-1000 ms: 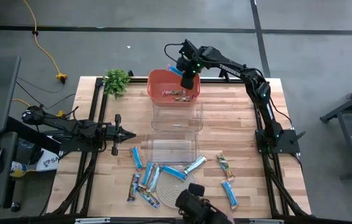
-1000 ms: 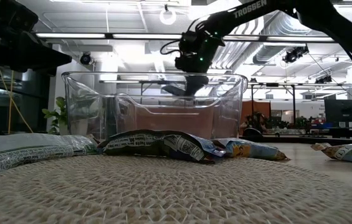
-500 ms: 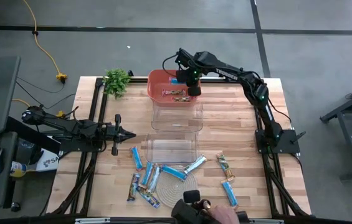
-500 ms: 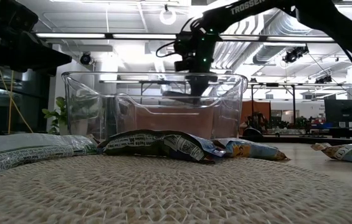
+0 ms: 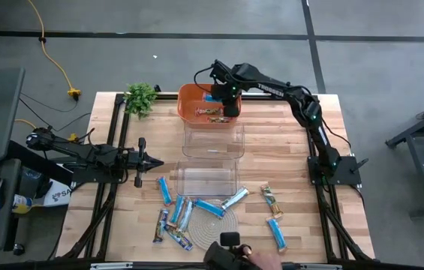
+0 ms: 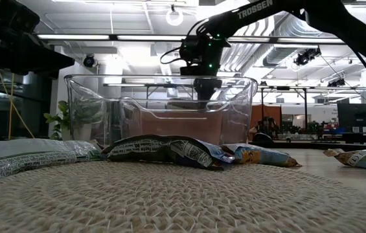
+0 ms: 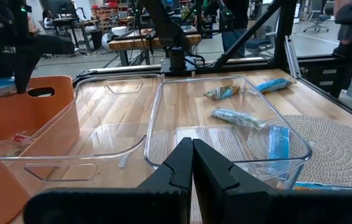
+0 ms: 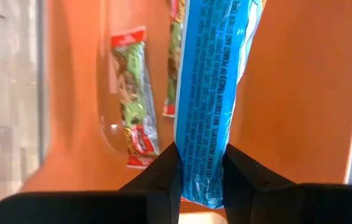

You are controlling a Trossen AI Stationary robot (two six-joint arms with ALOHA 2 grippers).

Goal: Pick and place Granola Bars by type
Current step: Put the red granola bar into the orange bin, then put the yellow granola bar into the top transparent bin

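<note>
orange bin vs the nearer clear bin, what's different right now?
The orange bin is opaque and rounded; the clear bin is see-through and rectangular. The orange bin holds granola bars, with the right gripper over it clamping a blue bar; the clear bin looks empty. Both sit on the table.

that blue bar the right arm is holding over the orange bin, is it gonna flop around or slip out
The blue bar juts straight out beyond the right gripper without drooping, so it is probably fairly stiff. Its wrapper looks glossy, so it could slide in a loose grip, though the fingers pinch it on both sides. It looks light and should drop flat into the orange bin.
</note>
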